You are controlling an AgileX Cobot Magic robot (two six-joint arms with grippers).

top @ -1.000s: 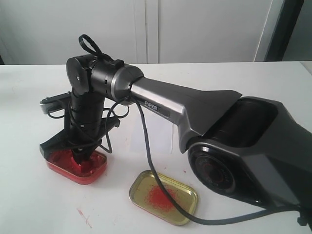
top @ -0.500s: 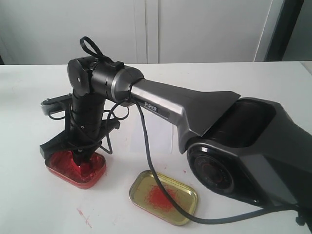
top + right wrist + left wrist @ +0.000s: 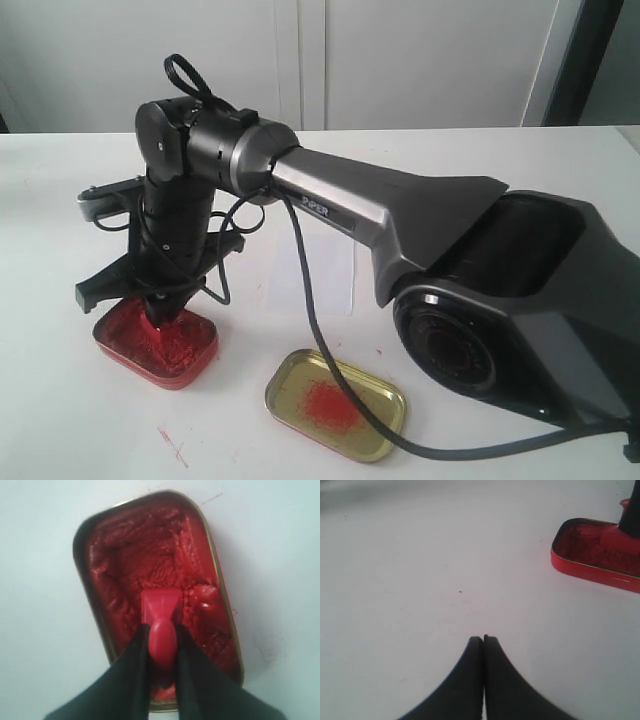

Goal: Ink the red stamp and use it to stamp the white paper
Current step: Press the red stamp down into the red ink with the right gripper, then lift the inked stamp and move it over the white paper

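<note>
The red stamp [image 3: 161,609] stands with its square base down on the red paste [image 3: 130,545] of the open ink tin [image 3: 150,368]. My right gripper [image 3: 161,630] is shut on the stamp's rounded knob and points straight down into the tin. In the exterior view the right gripper [image 3: 160,318] hides part of the stamp. The white paper [image 3: 330,280] lies flat behind the tin, partly covered by the right arm and its cable. My left gripper [image 3: 483,639] hangs shut and empty over bare table, with the ink tin [image 3: 590,575] off to one side.
The gold rectangular lid [image 3: 335,405] with a red smear lies face up near the front, to the right of the tin. A black cable [image 3: 305,300] hangs from the right arm across the paper and the lid. A faint red streak [image 3: 172,445] marks the table in front.
The right wrist has risen a little over the tin, still holding the stamp. The tin, lid and paper stay where they were.
</note>
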